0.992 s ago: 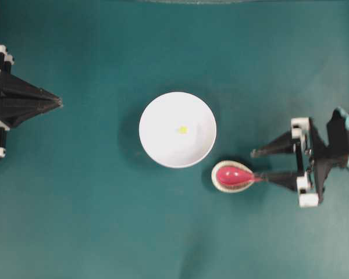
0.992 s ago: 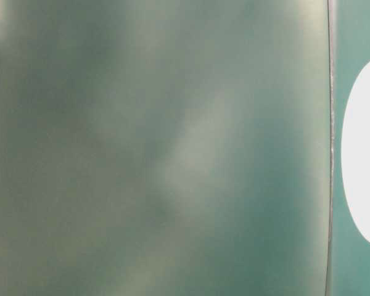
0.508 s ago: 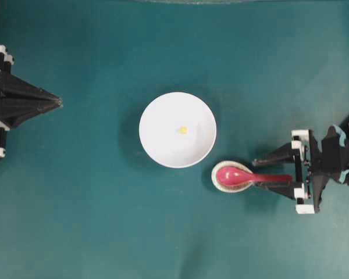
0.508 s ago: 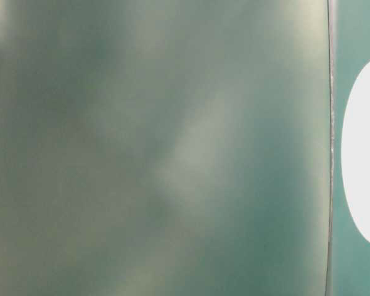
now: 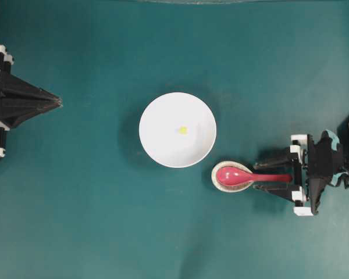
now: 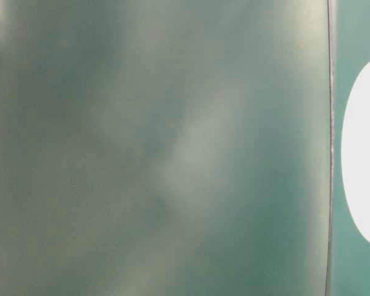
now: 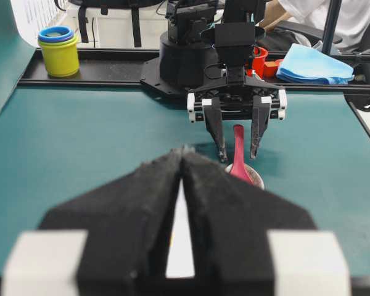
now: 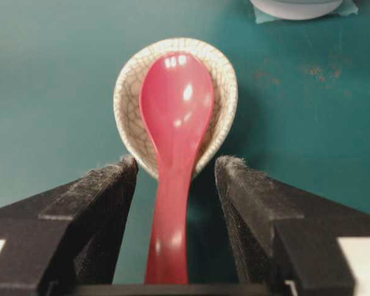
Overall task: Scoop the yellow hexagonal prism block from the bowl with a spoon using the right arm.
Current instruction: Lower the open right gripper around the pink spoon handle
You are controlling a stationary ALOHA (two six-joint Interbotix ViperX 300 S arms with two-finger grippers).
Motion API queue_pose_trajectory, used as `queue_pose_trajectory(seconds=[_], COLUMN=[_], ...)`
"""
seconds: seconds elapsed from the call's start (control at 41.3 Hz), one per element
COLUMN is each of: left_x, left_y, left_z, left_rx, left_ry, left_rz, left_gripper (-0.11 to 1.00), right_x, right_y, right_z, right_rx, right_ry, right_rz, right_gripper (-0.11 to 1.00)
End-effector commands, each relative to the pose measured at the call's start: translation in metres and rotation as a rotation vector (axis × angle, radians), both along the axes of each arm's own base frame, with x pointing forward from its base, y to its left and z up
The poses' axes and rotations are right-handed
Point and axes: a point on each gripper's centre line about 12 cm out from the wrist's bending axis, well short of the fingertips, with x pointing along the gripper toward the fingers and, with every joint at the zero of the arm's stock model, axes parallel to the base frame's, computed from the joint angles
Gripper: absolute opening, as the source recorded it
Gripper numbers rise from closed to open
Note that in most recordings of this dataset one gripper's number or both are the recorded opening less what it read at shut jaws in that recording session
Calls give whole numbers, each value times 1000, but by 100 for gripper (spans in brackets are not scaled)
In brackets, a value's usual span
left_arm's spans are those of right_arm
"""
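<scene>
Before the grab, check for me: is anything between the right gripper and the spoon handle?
Nothing visible. The open right gripper straddles the spoon handle, one finger on each side, gaps clear. The scoop lies in the speckled spoon rest.

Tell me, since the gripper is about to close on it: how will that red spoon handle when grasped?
The spoon looks glossy and rigid, so it probably won't bend but may slip between the fingers. Its scoop lies in the small speckled rest, so it could pivot or drag that along when lifted.

Teal tabletop [image 5: 104, 221] (black rail [image 7: 86, 74] behind), stacked cups [image 7: 58, 49].
</scene>
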Motion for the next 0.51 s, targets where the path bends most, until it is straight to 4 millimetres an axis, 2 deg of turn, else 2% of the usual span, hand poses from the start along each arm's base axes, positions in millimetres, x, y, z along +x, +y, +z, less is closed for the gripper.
queue_pose_trajectory(seconds=[0.0, 0.484], left_x=[2, 2], left_y=[0, 0], left_z=[10, 10], left_rx=[3, 3], left_ry=[-24, -24], left_rz=[1, 1], left_gripper=[8, 8], right_x=[-1, -8], right_y=[1, 3], right_z=[3, 2], right_rx=[5, -17], right_ry=[-16, -10], right_rz=[4, 38], right_gripper=[59, 59])
